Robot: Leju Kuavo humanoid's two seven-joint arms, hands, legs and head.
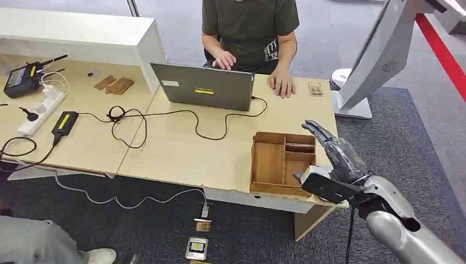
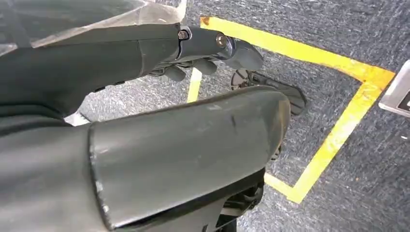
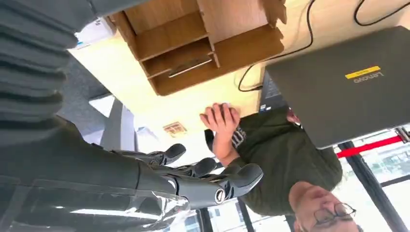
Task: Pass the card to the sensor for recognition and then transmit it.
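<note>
A wooden box (image 1: pixel 268 163) with several compartments stands at the table's near right corner. In the right wrist view a thin flat card (image 3: pixel 186 68) lies in one narrow compartment of the box (image 3: pixel 169 36). My right hand (image 1: pixel 336 154) hovers just right of the box, fingers stretched out and apart, holding nothing; its fingers (image 3: pixel 212 186) show the same in the right wrist view. A small flat tan piece (image 1: pixel 315 88) lies at the table's far right, beside a person's hand. My left hand (image 2: pixel 203 48) hangs over the floor, fingers loosely extended, with nothing in it.
A person (image 1: pixel 250 27) sits behind a grey laptop (image 1: pixel 203 87), one hand flat on the table (image 1: pixel 181 148). Black cables, a power strip (image 1: pixel 41 110) and a radio lie to the left. Small devices (image 1: pixel 197 247) lie on the carpet below. A white stand (image 1: pixel 373 60) rises at right.
</note>
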